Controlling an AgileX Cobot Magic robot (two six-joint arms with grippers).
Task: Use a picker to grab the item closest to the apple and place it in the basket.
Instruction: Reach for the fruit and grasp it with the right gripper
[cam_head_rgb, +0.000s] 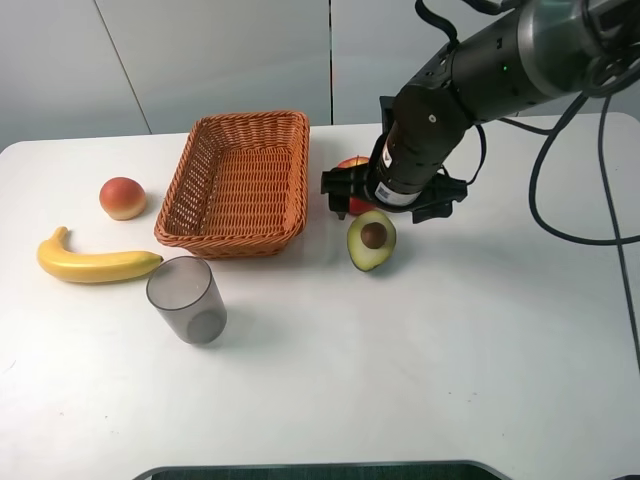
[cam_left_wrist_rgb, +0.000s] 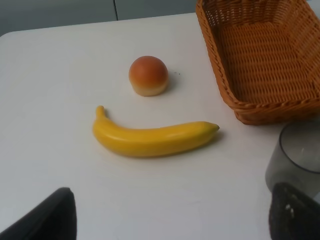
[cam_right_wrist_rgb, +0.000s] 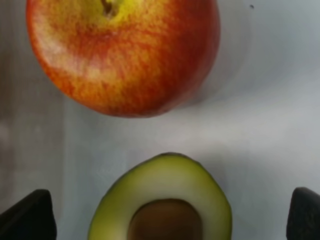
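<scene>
The red-yellow apple (cam_right_wrist_rgb: 122, 55) sits on the white table just right of the wicker basket (cam_head_rgb: 250, 118); in the high view the apple (cam_head_rgb: 352, 163) is mostly hidden by my right arm. A halved avocado (cam_head_rgb: 371, 240) with its brown pit up lies right beside it, in front. My right gripper (cam_head_rgb: 385, 200) hovers above both, open; its dark fingertips (cam_right_wrist_rgb: 27, 215) flank the avocado (cam_right_wrist_rgb: 162, 200) with wide gaps. My left gripper (cam_left_wrist_rgb: 170, 215) is open over bare table, holding nothing, and does not show in the high view.
A banana (cam_head_rgb: 95, 263) and a peach (cam_head_rgb: 122, 197) lie left of the basket. A grey translucent cup (cam_head_rgb: 187, 298) stands in front of the basket's near corner. The left wrist view shows the banana (cam_left_wrist_rgb: 152, 137), peach (cam_left_wrist_rgb: 148, 75), cup (cam_left_wrist_rgb: 295, 155) and basket rim (cam_left_wrist_rgb: 216, 65).
</scene>
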